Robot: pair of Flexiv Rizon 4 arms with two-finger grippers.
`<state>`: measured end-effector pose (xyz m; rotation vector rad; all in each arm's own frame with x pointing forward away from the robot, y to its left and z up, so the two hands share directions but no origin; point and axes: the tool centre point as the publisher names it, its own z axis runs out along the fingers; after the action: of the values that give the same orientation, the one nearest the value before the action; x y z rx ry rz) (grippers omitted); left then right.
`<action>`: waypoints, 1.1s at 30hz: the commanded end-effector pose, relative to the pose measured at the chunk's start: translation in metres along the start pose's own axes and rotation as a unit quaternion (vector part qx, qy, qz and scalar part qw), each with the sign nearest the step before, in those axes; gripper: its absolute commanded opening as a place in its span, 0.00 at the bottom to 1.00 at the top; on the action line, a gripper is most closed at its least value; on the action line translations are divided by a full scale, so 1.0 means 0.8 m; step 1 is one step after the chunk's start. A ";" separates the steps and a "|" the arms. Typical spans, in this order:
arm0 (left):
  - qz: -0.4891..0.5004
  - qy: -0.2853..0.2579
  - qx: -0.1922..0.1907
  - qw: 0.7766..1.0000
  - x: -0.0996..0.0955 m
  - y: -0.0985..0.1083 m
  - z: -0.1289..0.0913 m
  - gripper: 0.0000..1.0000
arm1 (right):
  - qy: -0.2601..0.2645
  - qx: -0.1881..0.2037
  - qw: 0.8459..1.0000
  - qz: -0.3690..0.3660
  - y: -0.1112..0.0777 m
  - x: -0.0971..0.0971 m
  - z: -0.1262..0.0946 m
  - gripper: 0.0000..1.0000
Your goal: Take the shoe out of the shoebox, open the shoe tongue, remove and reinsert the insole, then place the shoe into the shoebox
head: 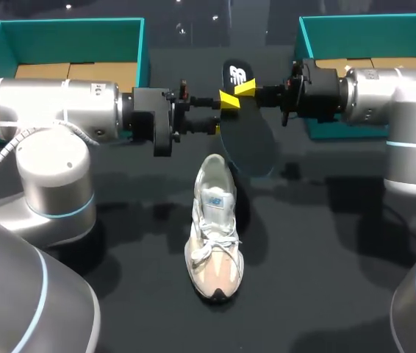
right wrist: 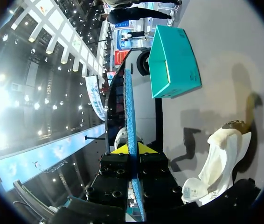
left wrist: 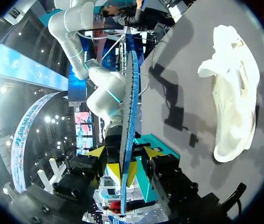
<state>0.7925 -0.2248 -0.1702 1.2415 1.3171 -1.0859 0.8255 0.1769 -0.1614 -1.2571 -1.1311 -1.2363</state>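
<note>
A dark insole (head: 248,140) is held roughly flat above the table, its heel end away from me. My right gripper (head: 241,90) is shut on that far end; in the right wrist view its tips (right wrist: 133,148) press the blue edge of the insole (right wrist: 130,107) from both sides. My left gripper (head: 221,115) is open, its fingers (left wrist: 97,151) straddling the insole (left wrist: 130,102) with a gap on each side. The white and beige shoe (head: 214,228) lies on the table below the insole, toe towards me, and also shows as the shoe (left wrist: 232,93) and the shoe (right wrist: 216,163).
Two teal shoeboxes stand at the back: one shoebox (head: 68,55) at the left behind my left arm, the other shoebox (head: 373,44) at the right behind my right arm. The left box (right wrist: 174,60) shows ahead of my right gripper. Dark table (head: 318,279) surrounds the shoe.
</note>
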 end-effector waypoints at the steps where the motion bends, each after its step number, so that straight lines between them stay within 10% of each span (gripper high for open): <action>1: 0.001 -0.003 -0.001 1.000 0.001 0.001 0.008 0.44 | 0.001 0.000 1.000 0.000 0.006 -0.004 0.010 0.00; 33: 0.003 0.001 -0.014 1.000 0.011 0.009 0.016 0.00 | 0.013 -0.008 1.000 0.003 0.011 -0.008 0.017 0.00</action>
<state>0.7999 -0.2331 -0.1791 1.2247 1.3240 -1.0628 0.8364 0.1876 -0.1658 -1.2520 -1.1028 -1.2516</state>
